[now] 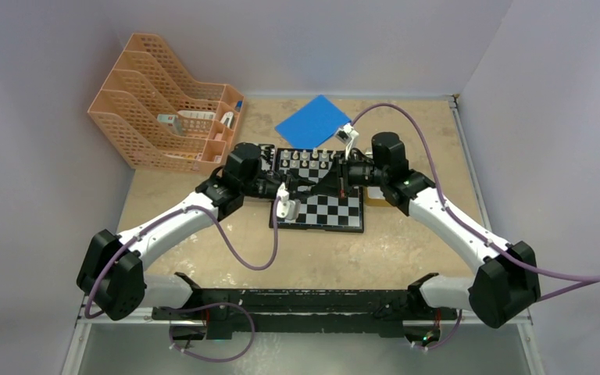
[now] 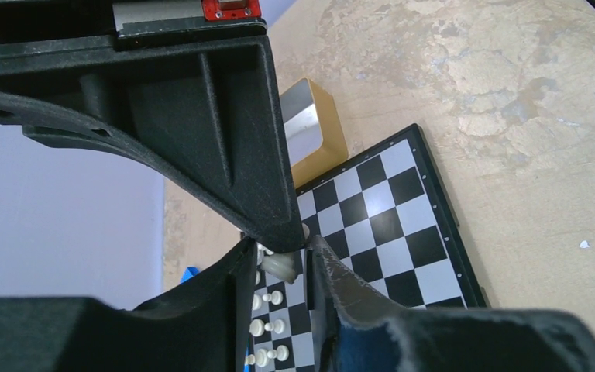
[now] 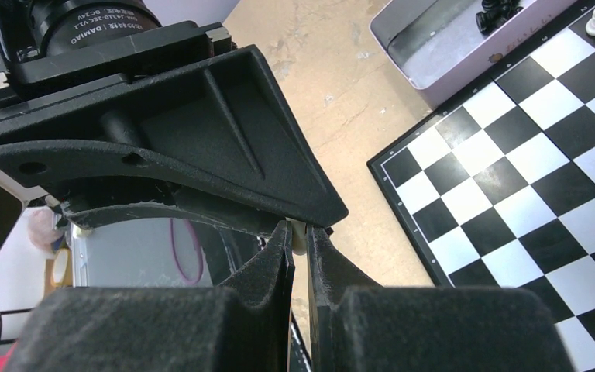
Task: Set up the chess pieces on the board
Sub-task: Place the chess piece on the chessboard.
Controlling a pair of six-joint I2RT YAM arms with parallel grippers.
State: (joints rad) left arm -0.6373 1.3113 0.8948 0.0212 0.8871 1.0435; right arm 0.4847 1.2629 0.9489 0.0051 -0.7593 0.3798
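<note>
Tan bench (image 1: 406, 258), black-and-white checked board (image 2: 403, 225): left fingers (image 2: 341, 294) straddle cream chess piece (image 2: 281, 266), grip unclear; right fingers (image 3: 267, 271) clenched on pale piece (image 3: 299, 232) for placement.

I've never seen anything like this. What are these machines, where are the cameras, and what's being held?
These are two white-and-black robot arms, each ending in a two-finger gripper. One picture looks down from above; the other two come from wrist cameras. On the table lie a black-and-white chessboard, a blue square sheet, an orange file rack and a small open box. The right gripper pinches a small cream piece. The left gripper stands around a cream chess piece; whether it grips it, I cannot tell.
</note>
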